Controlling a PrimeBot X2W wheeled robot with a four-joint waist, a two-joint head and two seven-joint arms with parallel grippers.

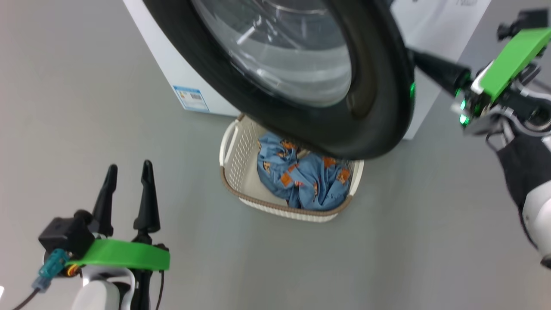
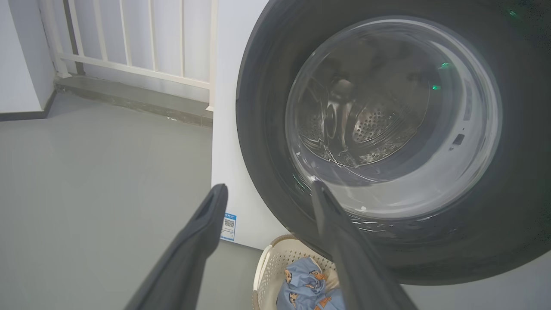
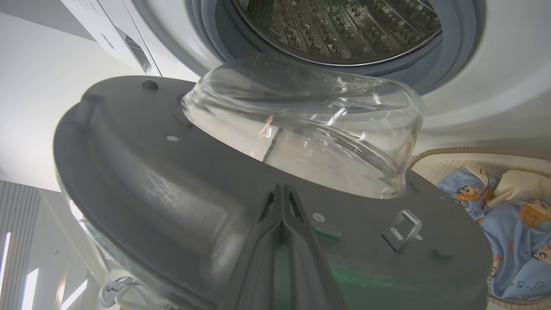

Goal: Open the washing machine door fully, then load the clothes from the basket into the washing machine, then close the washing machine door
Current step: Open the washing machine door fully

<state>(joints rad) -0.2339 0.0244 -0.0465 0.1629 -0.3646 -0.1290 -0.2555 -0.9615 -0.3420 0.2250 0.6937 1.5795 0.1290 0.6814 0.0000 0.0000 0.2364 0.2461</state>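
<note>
The washing machine door (image 1: 370, 107) with its black rim and glass bowl stands partly swung out over the basket (image 1: 232, 172). My right gripper (image 1: 419, 58) is shut, and its tips (image 3: 282, 191) rest against the door's grey inner face (image 3: 142, 172) near the rim. Behind the door is the washing machine (image 1: 168, 60), whose steel drum (image 3: 335, 26) lies exposed. In the cream basket lie the clothes (image 1: 305, 176), light blue with orange bears. My left gripper (image 1: 129, 170) hangs open and empty at the lower left, well apart from the basket.
The basket (image 2: 267, 267) sits on the grey floor directly under the door, against the machine's front. A blue label (image 1: 191, 98) marks the machine's side. A white railing (image 2: 129, 43) and a low step run behind the machine to its left.
</note>
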